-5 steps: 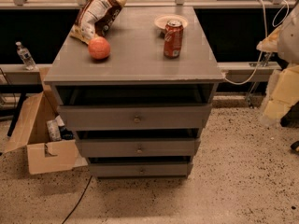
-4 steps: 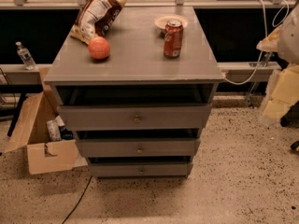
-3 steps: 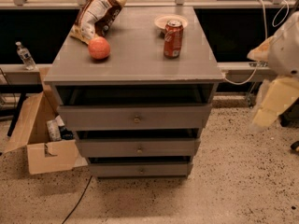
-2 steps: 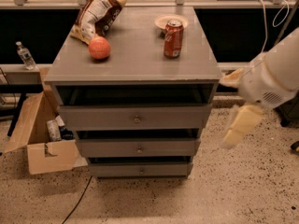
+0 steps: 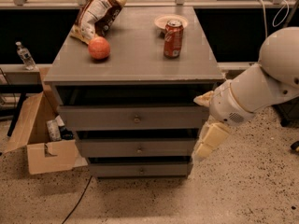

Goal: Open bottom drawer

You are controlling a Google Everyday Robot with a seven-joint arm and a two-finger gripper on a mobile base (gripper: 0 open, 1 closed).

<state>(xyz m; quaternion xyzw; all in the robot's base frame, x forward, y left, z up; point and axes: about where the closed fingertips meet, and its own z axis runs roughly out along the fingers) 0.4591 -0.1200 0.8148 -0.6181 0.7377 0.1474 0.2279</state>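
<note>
Grey wood made up the cabinet (image 5: 140, 64) of 3 drawers. The bottom drawer (image 5: 117, 170) — the lowest and slimmest front, with 1 small round knob (image 5: 141, 170) at its centre — sat just above the speckled floor (image 5: 187, 204), seemingly shut, though the shadow above it made that hard to judge. The gripper (image 5: 209, 143) hung from the cream arm (image 5: 261, 87) at the cabinet's right edge, level with the middle drawer (image 5: 107, 149) and well apart from the bottom drawer's knob; it was spread open. On top stood a red soda can (image 5: 173, 38), an orange ball (image 5: 99, 48), a chip bag (image 5: 96, 15) and a small plate (image 5: 163, 21) — a cardboard box (image 5: 42, 148) lay on the floor at left.
</note>
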